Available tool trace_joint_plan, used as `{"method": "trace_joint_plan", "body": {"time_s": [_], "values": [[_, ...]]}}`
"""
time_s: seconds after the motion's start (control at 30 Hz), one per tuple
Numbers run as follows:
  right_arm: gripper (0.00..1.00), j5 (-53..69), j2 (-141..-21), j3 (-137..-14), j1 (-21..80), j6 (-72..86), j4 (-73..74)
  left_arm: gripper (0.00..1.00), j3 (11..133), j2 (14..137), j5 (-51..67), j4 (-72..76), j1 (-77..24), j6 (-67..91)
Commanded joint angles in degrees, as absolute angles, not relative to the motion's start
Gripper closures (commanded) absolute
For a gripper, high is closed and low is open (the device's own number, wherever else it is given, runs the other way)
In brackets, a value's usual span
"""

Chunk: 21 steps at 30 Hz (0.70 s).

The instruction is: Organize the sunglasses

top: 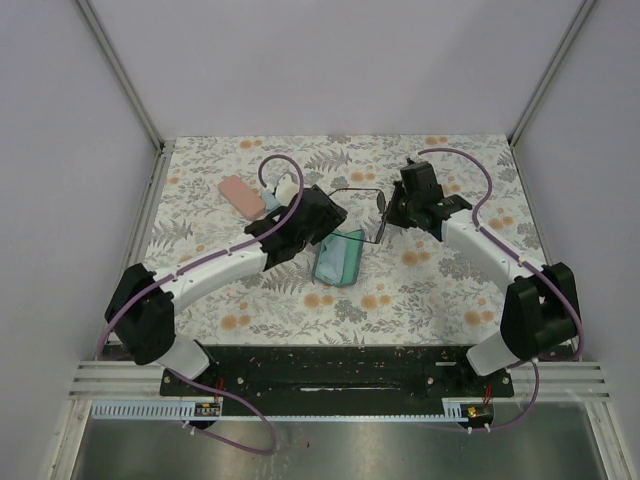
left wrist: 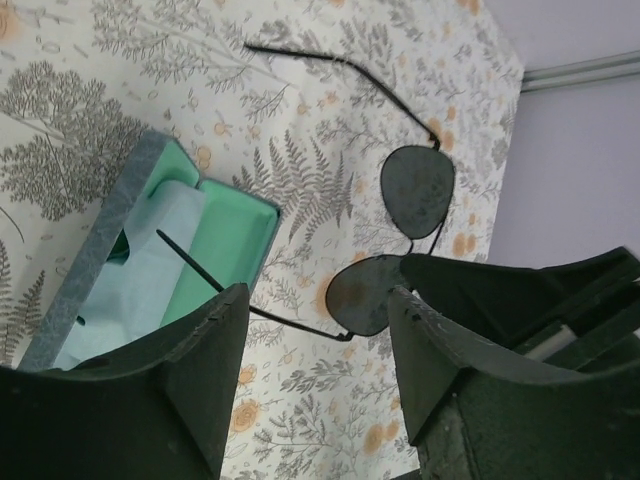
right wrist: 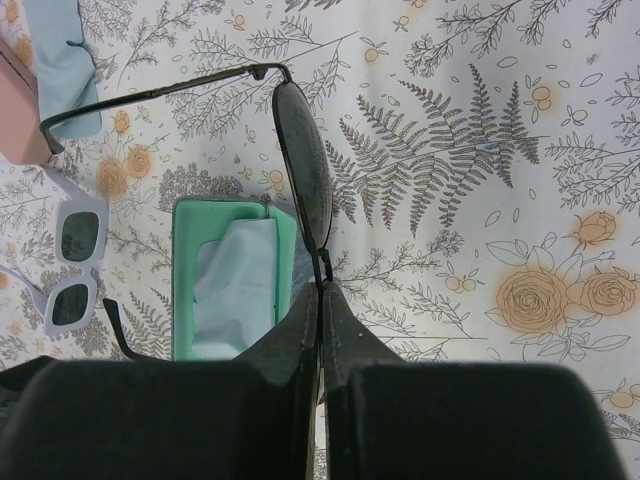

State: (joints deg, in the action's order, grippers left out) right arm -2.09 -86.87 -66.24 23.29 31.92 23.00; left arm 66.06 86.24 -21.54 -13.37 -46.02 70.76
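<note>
Sunglasses with a whitish frame [right wrist: 78, 262] and dark lenses rest unfolded on the floral tabletop [top: 430, 300] toward the left, lenses upright, close to a pink case [top: 240, 195] and a light blue cloth [right wrist: 62, 60] that sit just beyond them. The left hand [left wrist: 318, 298] hovers to their right with its two fingers spread wide and nothing between them. Its wrist camera looks through the gap at the other pair. Just right of and nearer than that hand, a grey-blue case [top: 354, 255] lies open on the tabletop, its green lining showing and a second light blue cloth [right wrist: 232, 285] tucked loosely inside. Right of the case is the thin black-framed pair [top: 372, 212], unfolded, with both temples reaching out to the left toward the left hand, and one temple tip crossing in front of the case in the left wrist view. The right hand [right wrist: 321, 300] has its fingers pressed together on the bridge between the two dark lenses, holding this pair with the lenses on edge. Whether the frame touches the tabletop I cannot tell.
</note>
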Motion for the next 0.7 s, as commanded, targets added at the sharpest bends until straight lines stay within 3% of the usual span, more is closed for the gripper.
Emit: {"method": "trace_joint_plan", "body": {"time_s": [0.0, 0.5, 0.67], "values": [[1.00, -2.64, -85.78, -69.08, 23.12, 32.35, 22.06, 0.38, 66.88, 89.20, -21.54, -14.68, -47.11, 74.53], [1.00, 4.83, -83.06, -66.80, 23.38, 31.73, 20.74, 0.39, 71.45, 95.01, -22.24, -9.49, -47.11, 71.37], [1.00, 7.21, -83.06, -65.66, 26.01, 27.69, 19.78, 0.38, 77.15, 98.34, -22.67, -13.87, -47.11, 70.23]]}}
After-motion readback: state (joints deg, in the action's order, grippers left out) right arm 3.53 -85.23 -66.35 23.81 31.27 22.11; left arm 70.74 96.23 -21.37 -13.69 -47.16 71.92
